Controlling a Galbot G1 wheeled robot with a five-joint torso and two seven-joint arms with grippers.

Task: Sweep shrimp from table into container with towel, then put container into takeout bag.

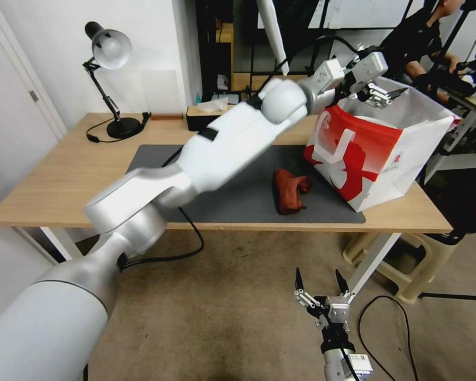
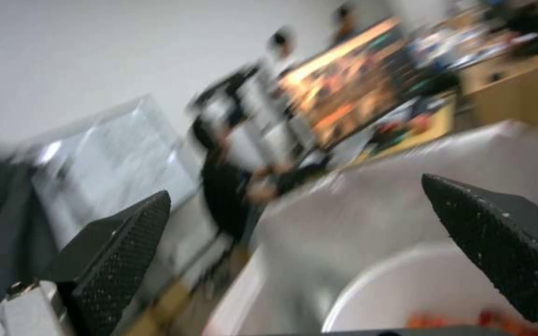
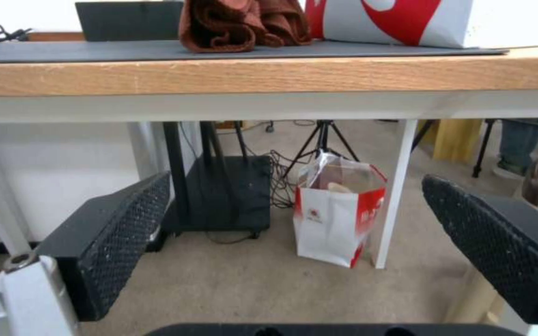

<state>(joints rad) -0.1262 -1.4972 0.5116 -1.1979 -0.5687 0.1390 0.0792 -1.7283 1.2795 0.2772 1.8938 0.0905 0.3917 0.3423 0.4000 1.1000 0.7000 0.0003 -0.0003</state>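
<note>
where it rests on the mat, the towel (image 1: 290,190) lies crumpled, reddish-brown.

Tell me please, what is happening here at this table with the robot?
The robot's left gripper is stretched over the open top of the large red-and-white paper takeout bag, jaws open and empty. Below it, inside the bag, sits the round white plastic container with orange shrimp in it. The small reddish-brown cloth towel lies crumpled on the dark grey mat of the light-wood table, beside the bag. The right gripper hangs open below the table's front edge, holding nothing.
</note>
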